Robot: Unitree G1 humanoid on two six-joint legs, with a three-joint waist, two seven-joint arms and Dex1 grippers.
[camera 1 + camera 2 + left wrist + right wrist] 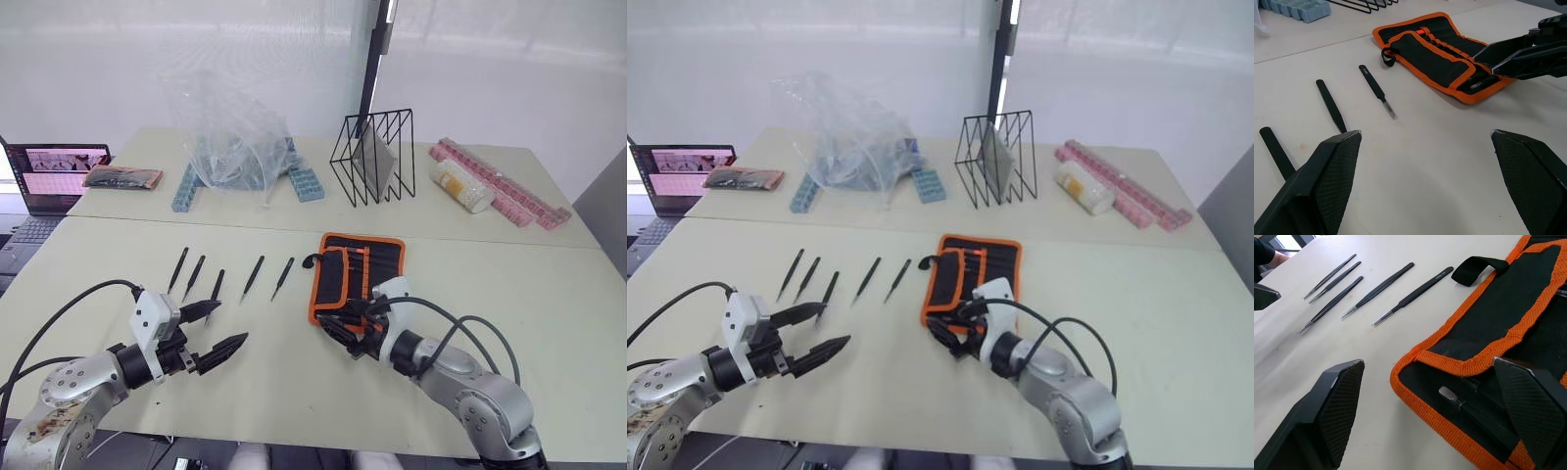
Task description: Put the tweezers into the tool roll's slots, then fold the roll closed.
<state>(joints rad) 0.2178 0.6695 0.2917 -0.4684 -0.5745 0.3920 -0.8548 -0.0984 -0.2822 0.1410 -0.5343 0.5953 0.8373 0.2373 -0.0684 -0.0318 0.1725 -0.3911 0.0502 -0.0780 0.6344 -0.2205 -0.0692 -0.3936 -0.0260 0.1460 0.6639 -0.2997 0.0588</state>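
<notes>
From the left eye view, five tweezers [215,286] lie in a loose row on the table [549,294], all outside the tool roll [359,269], which sits open just to their right with its strap curling off the far-left corner. The left gripper [217,326] hovers just below the row, fingers spread wide and pinching nothing; the right gripper [355,333] sits at the roll's near edge, empty too. Over in the right eye view it's the same layout, with a laptop [681,171], a clear plastic bag [847,137] and a wire rack [999,157] well back and out of play. Left wrist view now: three of the tweezers fan out ahead, the nearest one to the roll pointing its metal tip this way. Right wrist view: the fingers [1332,411] are splayed, one over bare table and one over the roll's orange-edged flap, and a small metallic piece shows inside the pocket. My read is these tweezers are light, stiff and slippery, lying flat, so pinch across the thicker mid-body, not the fine tips. The roll looks soft and floppy, best taken by a bound edge.
</notes>
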